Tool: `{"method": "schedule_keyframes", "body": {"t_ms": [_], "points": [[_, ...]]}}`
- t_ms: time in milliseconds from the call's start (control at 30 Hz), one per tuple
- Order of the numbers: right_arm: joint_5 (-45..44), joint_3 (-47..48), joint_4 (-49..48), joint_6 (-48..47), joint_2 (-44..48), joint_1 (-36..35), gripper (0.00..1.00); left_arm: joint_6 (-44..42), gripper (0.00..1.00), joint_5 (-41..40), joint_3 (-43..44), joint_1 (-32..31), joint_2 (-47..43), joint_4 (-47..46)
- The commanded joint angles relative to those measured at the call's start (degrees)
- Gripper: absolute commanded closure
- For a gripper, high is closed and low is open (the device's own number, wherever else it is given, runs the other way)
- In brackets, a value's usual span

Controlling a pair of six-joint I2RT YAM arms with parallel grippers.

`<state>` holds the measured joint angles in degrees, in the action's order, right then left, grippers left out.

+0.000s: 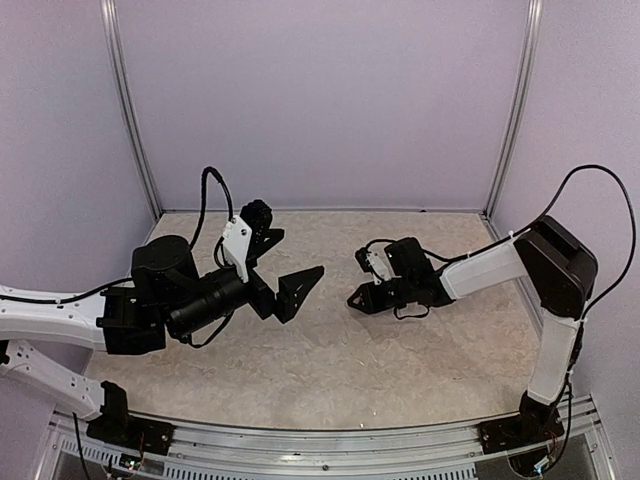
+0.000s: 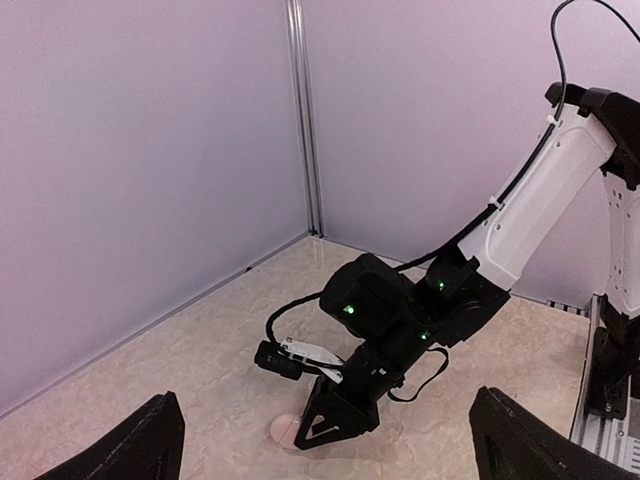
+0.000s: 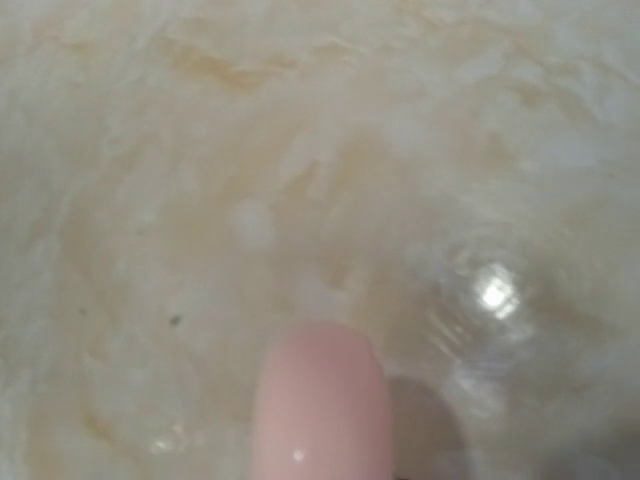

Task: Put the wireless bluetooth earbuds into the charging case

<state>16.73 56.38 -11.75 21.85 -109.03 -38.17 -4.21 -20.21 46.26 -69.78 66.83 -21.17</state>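
on the table (image 1: 330,370), a small rounded object (image 2: 283,431) lies at the right end effector (image 2: 318,428), left end effector (image 1: 302,251) opposite.

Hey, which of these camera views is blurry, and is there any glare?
Right wrist: badly out of focus, very close to the tabletop, with a bright glare spot and a blurred pink shape. Top external and left wrist: sharp, evenly lit.

A small, pale, rounded pink piece (image 2: 282,430) lies on the table (image 2: 200,380) at the right pincer's (image 2: 318,435) tips; earbud or case, unclear.
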Motion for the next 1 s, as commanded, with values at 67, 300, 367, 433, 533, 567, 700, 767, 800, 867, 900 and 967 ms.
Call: {"method": "schedule_keyframes", "body": {"t_ms": [67,300,367,433,533,567,700,767,800,867,900,967], "points": [[-3.05,0.34,1.47,-0.62,-1.09,0.47,0.71,-0.05,0.01,-1.22,-0.93,0.43,-1.18,-0.85],[-5.49,-0.01,3.36,-1.84,1.06,0.64,0.60,0.59,0.01,-1.73,-0.61,0.47,-1.14,0.16],[-5.97,-0.34,4.04,-2.28,2.35,0.74,0.59,1.10,0.01,-2.13,-0.30,0.64,-1.09,0.82],[-6.62,-0.62,4.68,-2.79,4.19,0.82,0.57,2.25,0.01,-2.49,0.28,0.87,-1.09,1.71],[-7.75,-1.05,5.93,-3.77,7.52,0.94,0.50,3.92,0.01,-2.87,1.81,1.72,-0.79,4.29],[-8.06,-1.08,6.30,-4.07,8.65,0.97,0.47,5.54,0.01,-2.92,2.28,1.85,-0.54,4.95],[-8.59,-1.19,8.08,-5.69,12.59,1.05,0.24,8.73,0.01,-2.02,5.15,3.63,0.58,10.28],[-9.12,-1.18,8.89,-6.49,14.61,1.16,0.15,10.35,0.01,-1.40,6.27,4.95,1.11,12.68],[-9.36,-1.12,9.41,-6.93,15.61,1.24,0.11,11.14,0.01,-0.95,6.78,5.75,1.26,13.78],[-9.93,-1.02,10.28,-7.99,17.97,1.29,0.05,12.81,0.01,0.60,7.49,8.16,1.37,15.70],[-10.22,-1.03,10.73,-8.46,19.37,1.28,0.02,13.76,0.01,1.55,7.78,9.41,1.37,16.65],[-10.67,-1.03,11.34,-9.38,22.26,1.35,0.01,16.02,0.01,4.00,8.44,12.73,1.54,18.79]]}}
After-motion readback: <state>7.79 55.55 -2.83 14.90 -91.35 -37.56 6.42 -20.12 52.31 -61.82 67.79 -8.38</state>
